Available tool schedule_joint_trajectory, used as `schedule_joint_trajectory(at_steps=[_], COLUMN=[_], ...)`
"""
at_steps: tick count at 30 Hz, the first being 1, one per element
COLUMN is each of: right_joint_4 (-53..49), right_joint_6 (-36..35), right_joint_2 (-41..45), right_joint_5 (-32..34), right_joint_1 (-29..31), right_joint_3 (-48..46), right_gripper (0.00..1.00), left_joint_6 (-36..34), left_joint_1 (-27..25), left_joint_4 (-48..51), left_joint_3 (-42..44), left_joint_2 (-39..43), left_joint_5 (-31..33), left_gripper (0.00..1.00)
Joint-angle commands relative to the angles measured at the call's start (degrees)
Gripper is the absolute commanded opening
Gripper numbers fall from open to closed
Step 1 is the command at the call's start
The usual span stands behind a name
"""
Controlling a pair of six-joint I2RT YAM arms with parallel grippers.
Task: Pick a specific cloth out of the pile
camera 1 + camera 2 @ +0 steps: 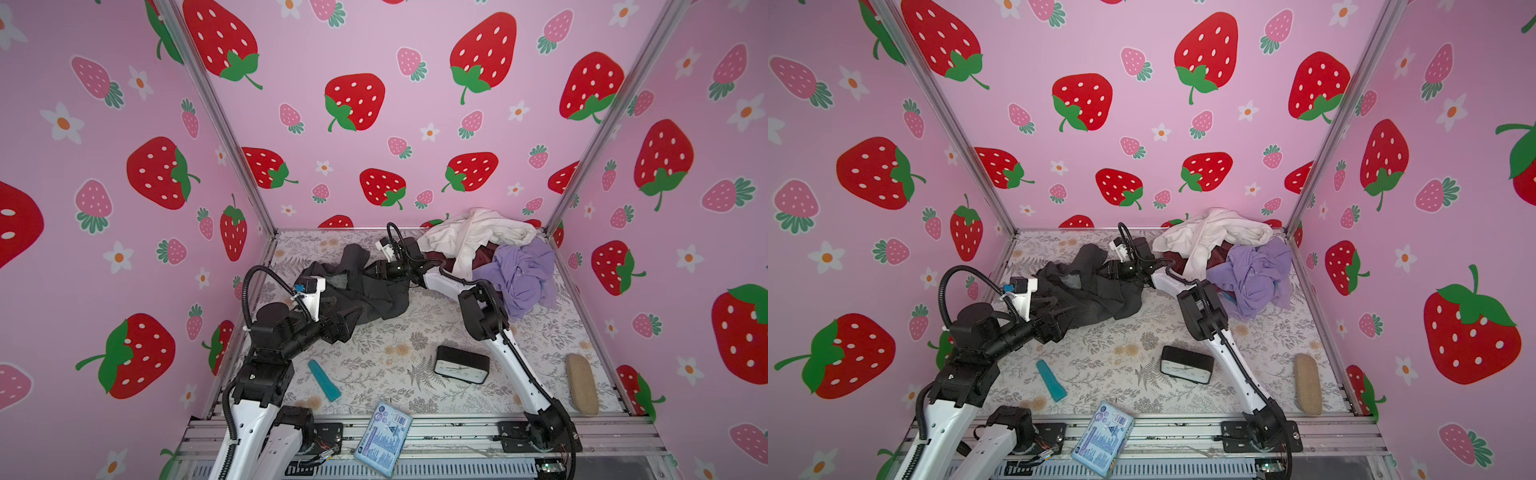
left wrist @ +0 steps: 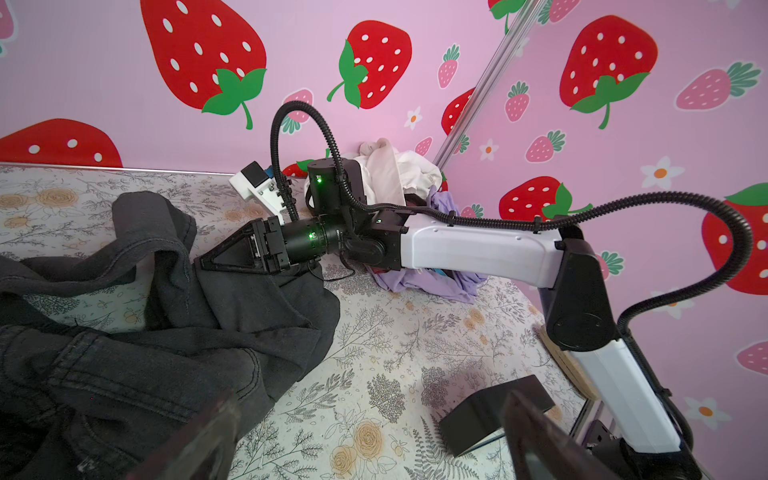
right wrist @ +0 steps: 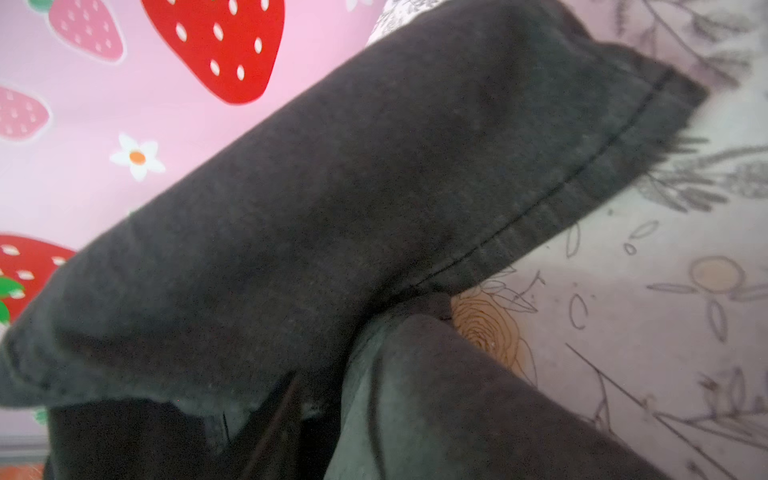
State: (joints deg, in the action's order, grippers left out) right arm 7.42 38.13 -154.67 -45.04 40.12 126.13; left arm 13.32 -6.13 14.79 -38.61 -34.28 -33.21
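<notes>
Long charcoal-grey denim cloth (image 1: pixel 357 291) is lying on the floral table (image 1: pixel 415 332), left of the rumpled clothes pile (image 1: pixel 498 257). Left gripper (image 2: pixel 372 401) is hanging open. Whether the right gripper (image 2: pixel 208 261) is clenching or letting go of the cloth, I cannot tell.

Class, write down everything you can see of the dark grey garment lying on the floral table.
The cloth is dark charcoal, denim-like, with stitched seams and a hemmed end. It lies crumpled on the table, left of the pile in both top views and clear of it. The right gripper meets one fold; the open left gripper is at its near end.
</notes>
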Motion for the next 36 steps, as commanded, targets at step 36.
schedule_joint_trajectory(at_steps=[36], right_joint_4=[-2.52], right_joint_6=[-33.64], right_joint_2=[93.27], right_joint_5=[53.84], right_joint_1=[-23.22], right_joint_3=[-79.98], right_gripper=[1.00], left_joint_6=[-2.16], left_joint_1=[-0.28], left_joint_4=[-6.73], left_joint_3=[2.72], left_joint_2=[-8.25], left_joint_5=[46.15], left_gripper=[0.99])
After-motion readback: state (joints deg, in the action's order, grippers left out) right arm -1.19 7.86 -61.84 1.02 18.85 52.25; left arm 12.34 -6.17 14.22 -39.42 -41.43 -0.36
